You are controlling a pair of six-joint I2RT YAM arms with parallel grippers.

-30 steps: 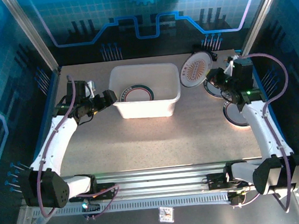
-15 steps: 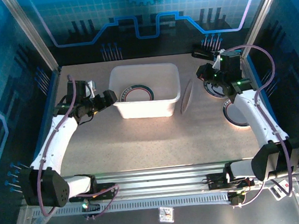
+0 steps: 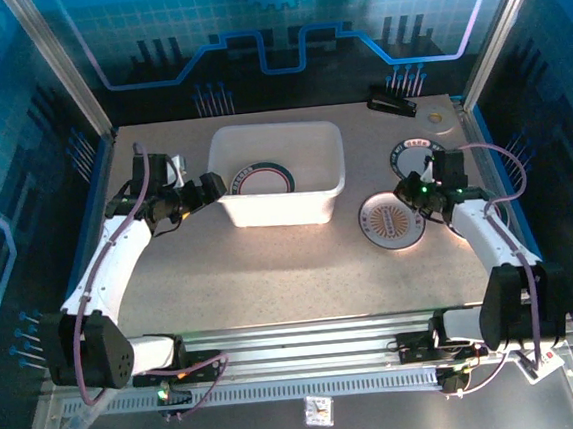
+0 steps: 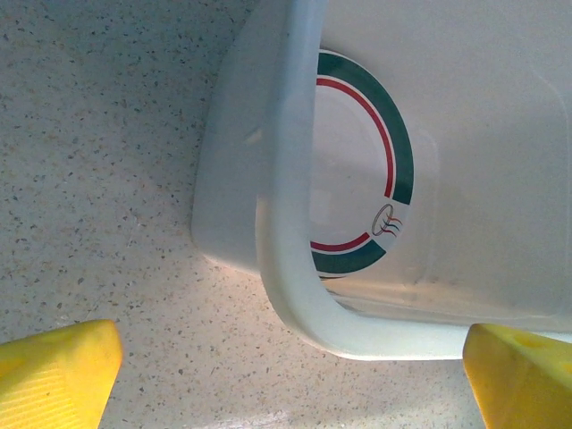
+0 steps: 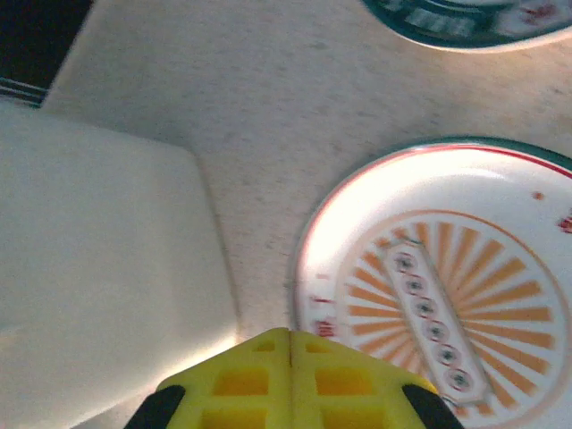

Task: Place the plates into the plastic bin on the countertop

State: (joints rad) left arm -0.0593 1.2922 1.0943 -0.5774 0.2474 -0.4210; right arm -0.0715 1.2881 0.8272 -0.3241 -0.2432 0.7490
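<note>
Orange-rayed plate (image 5: 429, 295) lies flat on the worktop (image 3: 271, 266) just right of the plastic bin (image 3: 281, 210), close by my right end effector (image 5: 290, 357), which is clenched on nothing. My left end effector (image 4: 286, 380) is spread wide at the bin's left corner. A green-rimmed plate (image 4: 357, 170) rests inside the bin.
</note>
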